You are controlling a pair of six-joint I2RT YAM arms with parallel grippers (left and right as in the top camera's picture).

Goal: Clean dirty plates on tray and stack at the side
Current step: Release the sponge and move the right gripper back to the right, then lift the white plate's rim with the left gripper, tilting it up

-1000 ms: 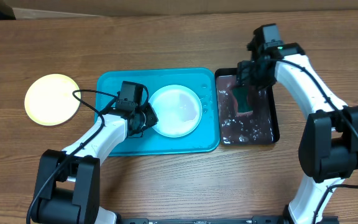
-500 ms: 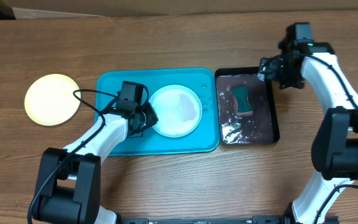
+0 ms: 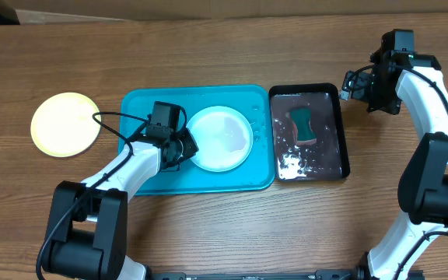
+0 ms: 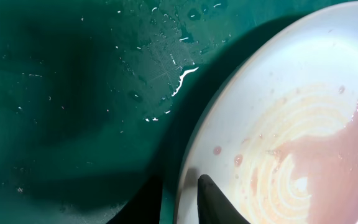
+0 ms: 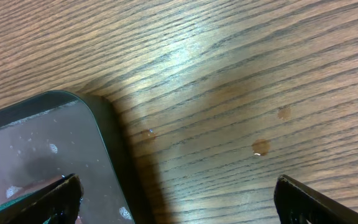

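Since a second ago the right arm (image 3: 425, 84) had swung off the black tray (image 5: 115, 144) to open counter (image 5: 241, 74) past its far right corner, right jaws wide apart and empty (the sponge (image 3: 304, 126) lay in that tray). The white plate (image 3: 222, 138) lay flat in the right half of the turquoise tray (image 3: 142, 105), whose long axis ran side to side; left jaws were closing around the plate's left rim.
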